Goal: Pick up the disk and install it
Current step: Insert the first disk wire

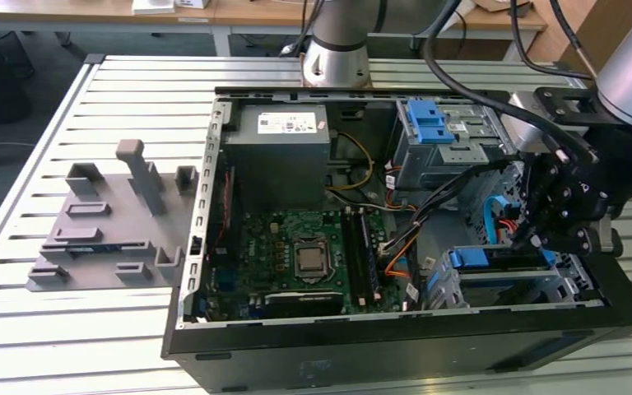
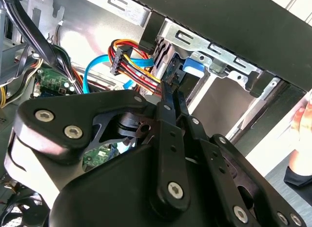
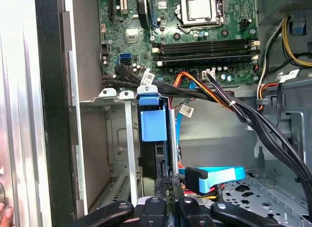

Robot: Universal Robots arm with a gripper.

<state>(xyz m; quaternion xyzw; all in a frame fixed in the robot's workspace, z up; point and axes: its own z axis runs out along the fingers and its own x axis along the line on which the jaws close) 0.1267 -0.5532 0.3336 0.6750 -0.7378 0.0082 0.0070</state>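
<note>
Reaching down into the open computer case point(image 1: 404, 346), the gripper point(image 1: 536, 239) hangs over the drive bay at the exterior view's right.

From where I stand, the black fingers point(image 3: 163, 188) are drawn together with almost no gap, pinched on the top edge of the disk point(image 3: 158, 161), which stands on edge inside the metal bay point(image 3: 114, 139). Its blue carrier tab point(image 3: 151, 117) sticks up at the far end, toward the motherboard point(image 1: 299, 251). The disk looks mostly seated in the slot, though the fingers hide the near end, so I cannot say for sure. A red, yellow and orange cable bundle point(image 2: 131, 61) and a flat blue cable point(image 3: 214, 175) lie just beside the fingertips. A grey fixture point(image 1: 108, 222) rests on the table, well apart from the case.
</note>
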